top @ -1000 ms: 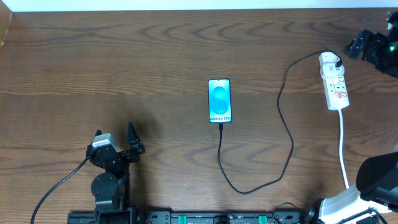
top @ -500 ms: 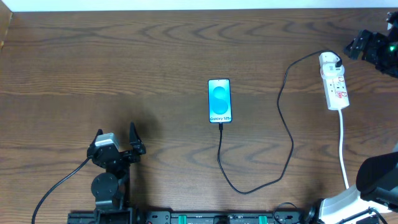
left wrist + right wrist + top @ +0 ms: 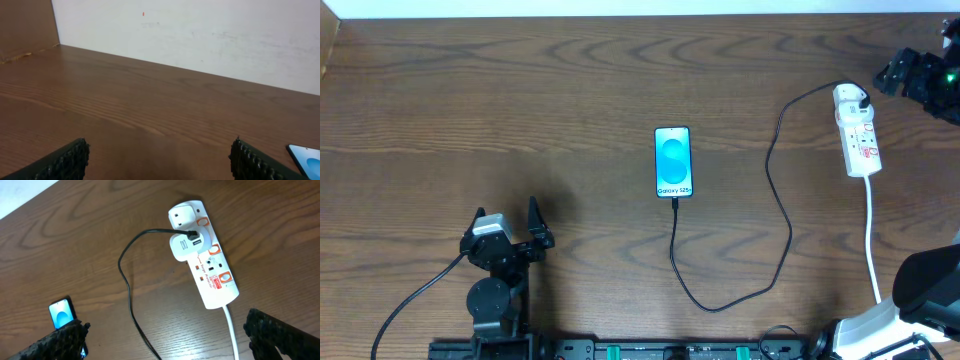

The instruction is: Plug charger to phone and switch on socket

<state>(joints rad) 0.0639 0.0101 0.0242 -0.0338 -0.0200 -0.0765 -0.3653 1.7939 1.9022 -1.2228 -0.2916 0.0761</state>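
The phone (image 3: 673, 162) lies flat mid-table with its blue screen up; a corner of the phone (image 3: 305, 157) shows in the left wrist view, and the phone (image 3: 62, 314) also shows in the right wrist view. The black charger cable (image 3: 783, 215) runs from the phone's near edge, loops and rises to a white adapter (image 3: 182, 245) in the socket (image 3: 857, 130). The socket (image 3: 205, 265) is a white strip with red markings. My left gripper (image 3: 506, 212) is open over bare wood at the front left, nothing between its fingers (image 3: 65, 162). My right gripper (image 3: 898, 72) is open above the table beside the socket.
The socket's white cord (image 3: 871, 240) runs toward the front right edge, past the right arm's base (image 3: 920, 290). A white wall (image 3: 200, 30) borders the table's far side. A brown board (image 3: 25, 25) stands at the far left corner.
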